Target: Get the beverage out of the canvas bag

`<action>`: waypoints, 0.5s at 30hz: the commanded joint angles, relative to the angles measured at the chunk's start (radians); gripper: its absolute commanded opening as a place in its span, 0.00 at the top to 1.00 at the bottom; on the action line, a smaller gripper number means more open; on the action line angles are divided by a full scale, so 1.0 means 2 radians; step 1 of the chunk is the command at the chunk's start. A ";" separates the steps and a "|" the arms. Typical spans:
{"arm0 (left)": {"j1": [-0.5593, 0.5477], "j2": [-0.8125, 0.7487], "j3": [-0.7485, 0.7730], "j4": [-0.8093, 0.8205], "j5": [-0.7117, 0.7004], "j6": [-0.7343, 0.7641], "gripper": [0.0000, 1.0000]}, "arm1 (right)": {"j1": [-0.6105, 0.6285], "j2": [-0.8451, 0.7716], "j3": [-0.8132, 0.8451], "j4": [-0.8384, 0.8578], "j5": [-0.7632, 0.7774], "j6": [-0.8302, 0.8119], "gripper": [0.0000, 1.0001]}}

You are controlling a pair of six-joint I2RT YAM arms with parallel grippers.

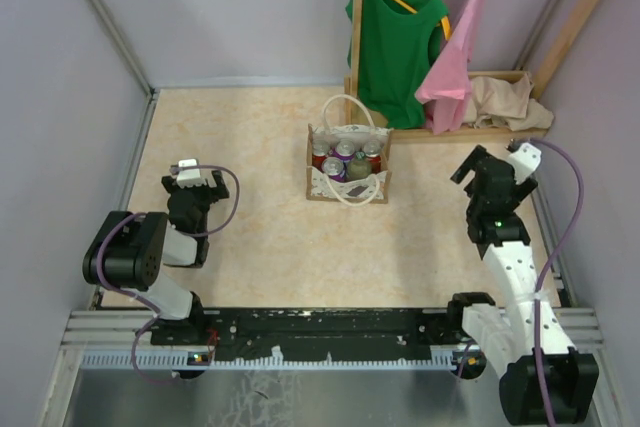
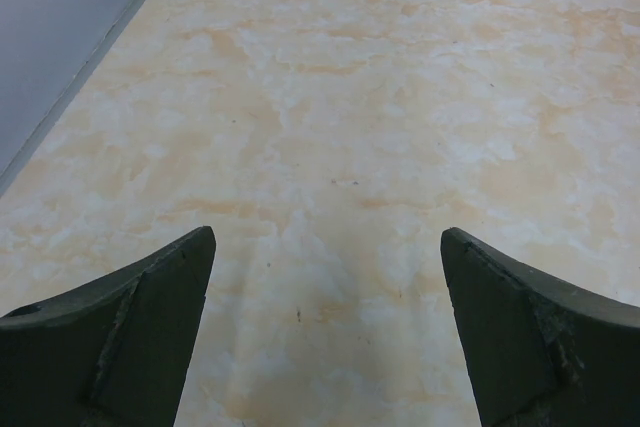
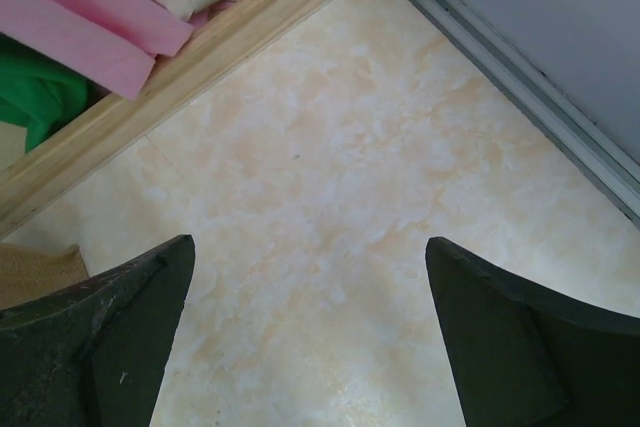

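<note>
Pale marbled counter (image 1: 250, 147) carries 1 canvas bag (image 1: 347, 162) near its middle, upright, its 2 white handles up. Inside sit what look like 5 beverages (image 1: 345, 152), packed close; the exact count is hard to tell. None is out, so the task seems not yet begun: reaching, gripping and lifting are all left. 2 tools flank the bag, well apart from it: the left tool (image 2: 328, 247) and right tool (image 3: 310, 247) are both spread and empty. Behind, a wooden rack (image 1: 470, 132) holds 1 green shirt (image 1: 400, 37), 1 pink garment (image 1: 460, 57) and 1 tan cloth (image 1: 505, 97).
</note>
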 commanded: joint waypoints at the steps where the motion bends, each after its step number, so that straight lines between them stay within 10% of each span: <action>1: 0.000 0.003 -0.003 0.008 -0.002 0.002 0.00 | -0.001 -0.029 -0.008 0.048 -0.050 -0.033 0.01; 15: -0.001 0.003 -0.003 0.008 -0.001 0.002 0.00 | 0.173 0.041 0.141 0.018 0.030 -0.108 0.16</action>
